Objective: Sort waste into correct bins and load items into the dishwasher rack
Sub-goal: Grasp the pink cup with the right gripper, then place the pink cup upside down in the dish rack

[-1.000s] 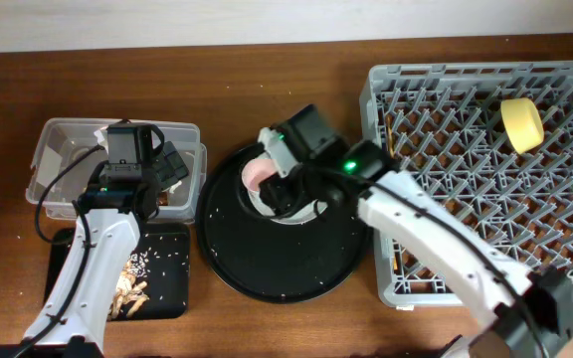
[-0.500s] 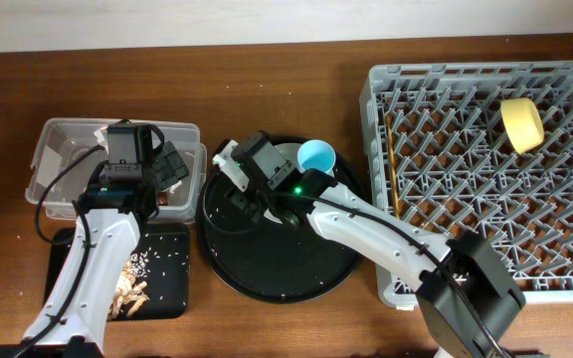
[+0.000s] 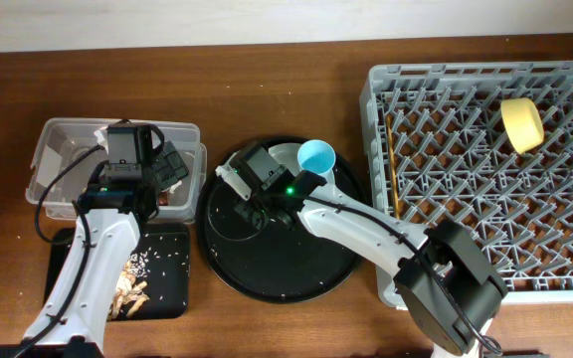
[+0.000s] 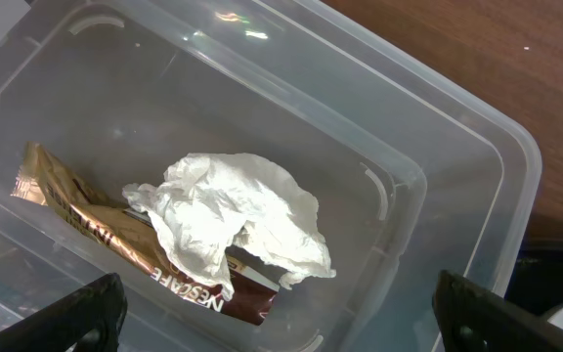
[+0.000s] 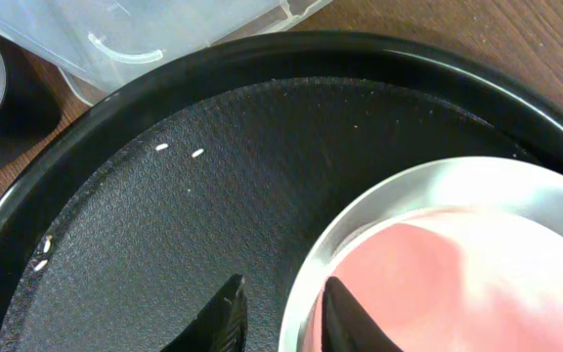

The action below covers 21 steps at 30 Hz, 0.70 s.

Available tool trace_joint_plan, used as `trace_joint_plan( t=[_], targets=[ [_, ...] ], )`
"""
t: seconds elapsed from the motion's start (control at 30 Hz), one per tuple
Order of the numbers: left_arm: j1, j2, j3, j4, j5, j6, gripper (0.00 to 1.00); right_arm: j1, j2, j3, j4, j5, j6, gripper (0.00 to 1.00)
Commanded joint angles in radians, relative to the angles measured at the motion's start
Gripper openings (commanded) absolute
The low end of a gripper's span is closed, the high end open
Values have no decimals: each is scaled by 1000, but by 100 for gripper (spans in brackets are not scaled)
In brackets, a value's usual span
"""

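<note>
My left gripper [image 3: 172, 167] hangs open and empty over the clear box [image 3: 56, 149]. In the left wrist view my left gripper [image 4: 281, 328] is above the box [image 4: 438, 147], where the crumpled napkin [image 4: 238, 220] lies on the brown wrapper [image 4: 71, 220]. My right gripper [image 3: 250, 199] is low over the pale plate [image 3: 285, 152]. In the right wrist view my right gripper [image 5: 286, 315] has its fingers narrowly apart astride the plate's rim [image 5: 360, 220]. The pink cup [image 5: 457, 284] shows blurred on the plate. The light blue cup [image 3: 316, 156] lies beside it. The yellow bowl [image 3: 521, 124] and chopsticks [image 3: 394, 164] are in the rack [image 3: 485, 249].
The plate and both cups sit on the large round black tray [image 3: 286, 273], which also shows in the right wrist view [image 5: 164, 196] with stray rice grains. The small black tray [image 3: 172, 288] at front left holds food scraps [image 3: 130, 290] and rice.
My right gripper has swung left across the round tray to the plate's left rim, and the light blue cup has come into view. The left arm has not moved.
</note>
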Motion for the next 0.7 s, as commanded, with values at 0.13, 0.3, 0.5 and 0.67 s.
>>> trace_joint_plan(
  t=[0.13,0.3,0.5,0.67],
  targets=[
    [5,-3,3,-1,-11,16,99,5,-21,20,0,13,6,20],
    [5,-3,3,-1,-11,16,99,4,-61,20,-11,32,5,17],
    [5,-3,3,-1,-11,16,99,4,-62,19,-50,39,5,13],
    [5,-3,3,-1,-11,16,99,4,-62,19,-68,54,6,10]
  ],
)
